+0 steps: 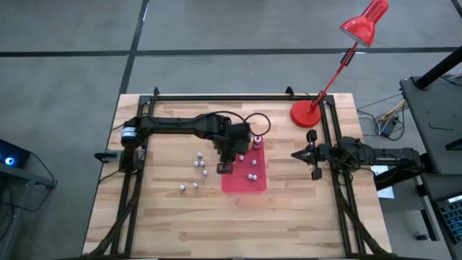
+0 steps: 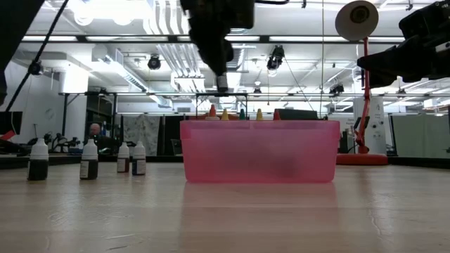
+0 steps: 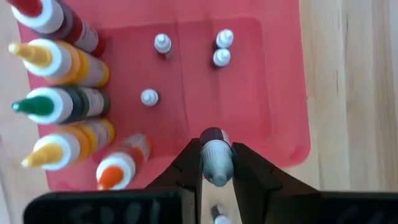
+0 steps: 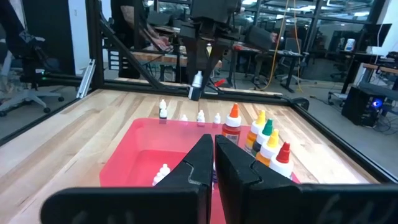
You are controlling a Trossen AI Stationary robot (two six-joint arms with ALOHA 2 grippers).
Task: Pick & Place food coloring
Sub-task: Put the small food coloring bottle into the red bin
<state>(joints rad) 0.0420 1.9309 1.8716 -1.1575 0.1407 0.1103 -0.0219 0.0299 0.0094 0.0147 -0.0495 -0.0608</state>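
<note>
My left gripper (image 3: pixel 217 163) is clamped on a small pale-capped food coloring bottle (image 3: pixel 216 158), held in the air above the red tray's (image 3: pixel 273 124) near edge, w/ the bottle hanging cap-up between my fingers (image 3: pixel 249 177). Step in hand, I'd say: carry and place, w/ the pick done and the drop not yet made. Beyond the gripper, inside the tray, stand four small bottles (image 3: pixel 222 48), and off to one side a row of bigger colored-tip bottles (image 3: pixel 59 104). More small ones wait on the table (image 1: pixel 195 162) on the far side from the tray. Next move prob. needs me a bit further over bare tray floor, lower, then jaws apart w/o knocking the neighbours. My right gripper (image 4: pixel 212 163) is closed on nothing, parked by the table's right edge.
</note>
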